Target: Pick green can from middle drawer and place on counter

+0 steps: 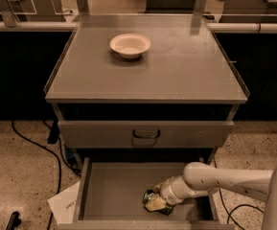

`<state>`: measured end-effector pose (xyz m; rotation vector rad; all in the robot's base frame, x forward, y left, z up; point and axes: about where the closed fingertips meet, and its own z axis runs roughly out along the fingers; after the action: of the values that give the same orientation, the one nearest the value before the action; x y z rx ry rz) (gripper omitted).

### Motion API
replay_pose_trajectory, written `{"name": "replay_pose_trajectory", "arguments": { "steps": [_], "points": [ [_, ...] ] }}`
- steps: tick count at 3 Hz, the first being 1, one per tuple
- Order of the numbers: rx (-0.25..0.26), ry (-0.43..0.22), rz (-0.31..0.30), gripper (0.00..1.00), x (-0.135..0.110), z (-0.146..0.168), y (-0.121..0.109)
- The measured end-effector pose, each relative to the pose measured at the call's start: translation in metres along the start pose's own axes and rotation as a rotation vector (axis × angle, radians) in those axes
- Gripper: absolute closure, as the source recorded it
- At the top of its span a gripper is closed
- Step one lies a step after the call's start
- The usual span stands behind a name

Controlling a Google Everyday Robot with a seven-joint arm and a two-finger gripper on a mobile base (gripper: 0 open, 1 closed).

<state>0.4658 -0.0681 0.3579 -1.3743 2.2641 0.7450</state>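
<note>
Reaching in from the right over the open drawer (109, 190). Pressing the gripper (155, 204) right against the can (150, 196), low on the drawer floor near the front, right of centre; not showing whether clamping it or loose. Sitting up on the counter (176, 66), toward the back left, a bowl (130, 45).

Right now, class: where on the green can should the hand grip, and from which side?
I'd grip the can across its narrow round body, midway along, coming from above: the low walls of the drawer leave only the top free. The hand is at the can, near the drawer's front right.
</note>
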Motion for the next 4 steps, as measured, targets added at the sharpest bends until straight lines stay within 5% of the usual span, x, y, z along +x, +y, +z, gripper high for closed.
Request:
{"name": "replay_pose_trajectory", "arguments": {
  "steps": [2,4],
  "points": [
    [-0.047,-0.073,-0.086,1.00,-0.045,-0.075,0.029],
    [0.027,-0.180,-0.240,1.00,-0.114,-0.199,0.055]
  ]
}}
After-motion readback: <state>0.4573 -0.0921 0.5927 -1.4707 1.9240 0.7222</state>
